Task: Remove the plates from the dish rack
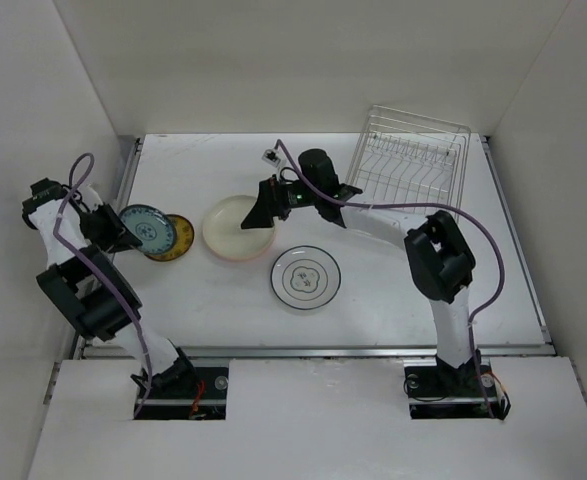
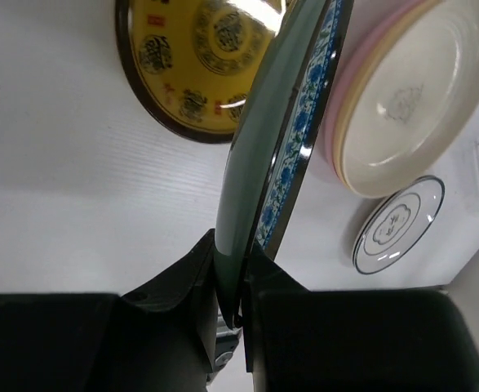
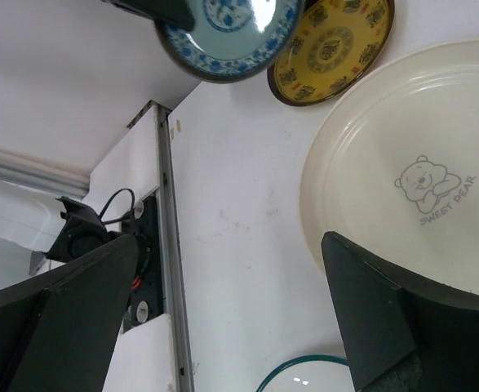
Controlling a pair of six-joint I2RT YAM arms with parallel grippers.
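I'm seeing the rack [image 1: 413, 150] well behind my right pincer [image 1: 258, 210], with no plates in it that I can make out. That pincer is hanging released over the cream plate [image 1: 228, 235], which is topping a stack directly beneath it. My left pincer [image 2: 232, 273] is clenching the teal plate [image 2: 263, 155] by its rim, tilted on edge, just above the mustard plate [image 2: 186, 65]. I'm judging it light, stiff, glazed and slippery, liable to chip, so the rim is the place to hold and I'm planning a gentle set-down.

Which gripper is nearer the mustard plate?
Left. The left gripper, jaws shut on the teal plate, is beside the mustard plate; the right gripper hangs over the cream plate.
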